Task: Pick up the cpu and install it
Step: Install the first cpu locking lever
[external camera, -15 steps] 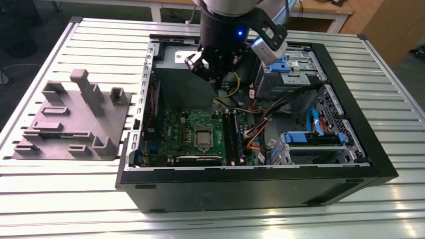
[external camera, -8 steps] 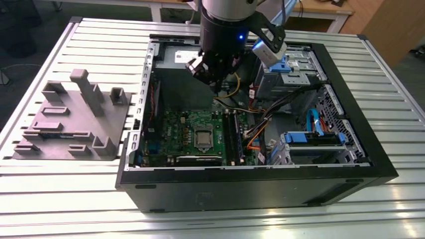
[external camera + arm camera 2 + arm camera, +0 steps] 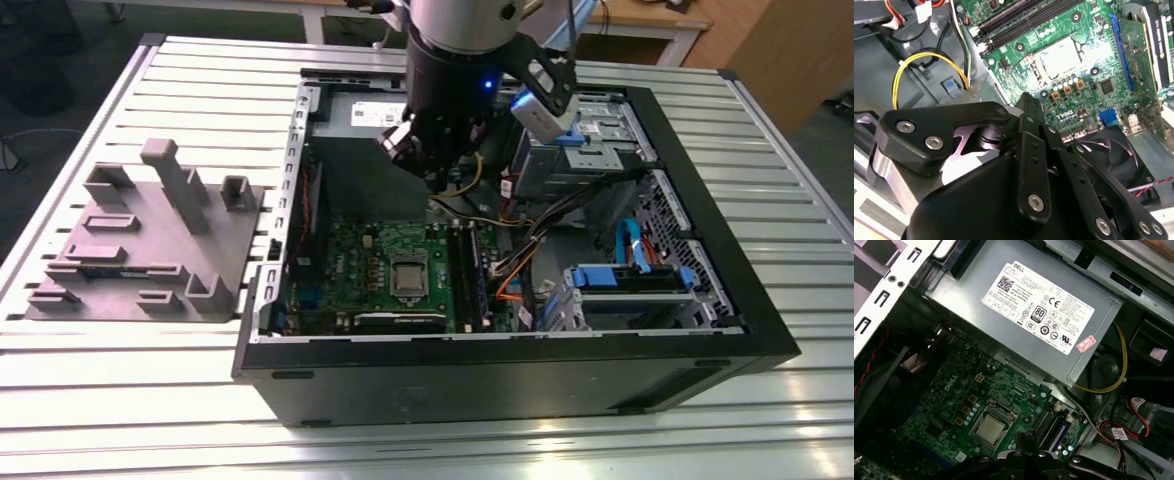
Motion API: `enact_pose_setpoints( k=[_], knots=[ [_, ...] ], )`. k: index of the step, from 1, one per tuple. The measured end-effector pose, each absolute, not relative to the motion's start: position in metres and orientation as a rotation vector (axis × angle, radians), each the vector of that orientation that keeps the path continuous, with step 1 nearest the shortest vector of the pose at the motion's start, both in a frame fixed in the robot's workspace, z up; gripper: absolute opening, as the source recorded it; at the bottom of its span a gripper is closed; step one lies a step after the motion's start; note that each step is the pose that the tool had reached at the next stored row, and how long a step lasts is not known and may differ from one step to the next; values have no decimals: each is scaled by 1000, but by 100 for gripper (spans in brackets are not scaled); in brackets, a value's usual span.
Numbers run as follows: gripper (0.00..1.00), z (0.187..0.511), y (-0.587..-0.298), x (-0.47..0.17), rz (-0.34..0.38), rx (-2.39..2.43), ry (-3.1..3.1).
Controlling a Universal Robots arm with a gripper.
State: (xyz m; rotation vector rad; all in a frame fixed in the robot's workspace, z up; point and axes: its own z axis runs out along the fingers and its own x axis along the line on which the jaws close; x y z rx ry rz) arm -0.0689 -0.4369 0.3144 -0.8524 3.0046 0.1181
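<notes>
Exterior view first: my arm hangs over the open computer case [image 3: 534, 385]. The gripper [image 3: 437, 178] sits high above the far part of the green circuit board [image 3: 354, 250], close to the case's back wall. The cpu [image 3: 404, 271] lies in the socket at the middle of that board, well apart from the gripper. A grey fixture [image 3: 134, 250] stands on the slatted table [image 3: 120, 410], to the exterior view's left of the case. From here I cannot read how the jaws stand.

Second wrist view: this one settles it. The gripper's black links run together to one narrow tip, so I take it as closed, with nothing pinched that I can see. Beyond the tip the cpu shows bright and square inside its metal frame. Yellow wires [image 3: 924, 57] loop near the case floor and a fan [image 3: 1114, 150] sits near the links. The exterior view does not make the fan out.

First wrist view: the big grey box [image 3: 1039, 305] with its white label stands beside the board. The cpu lies flat in the socket next to the memory slots [image 3: 1051, 426].

With the chip seated and the gripper empty, I judge the placing as done. Whether the frame is latched I cannot tell. Any further move calls for a path clear of the wires and the box.
</notes>
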Motion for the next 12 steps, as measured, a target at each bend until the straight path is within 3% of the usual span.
enact_pose_setpoints(
  k=[12],
  knots=[
    [10,295,-437,-44,118,-874,2999]
  ],
)
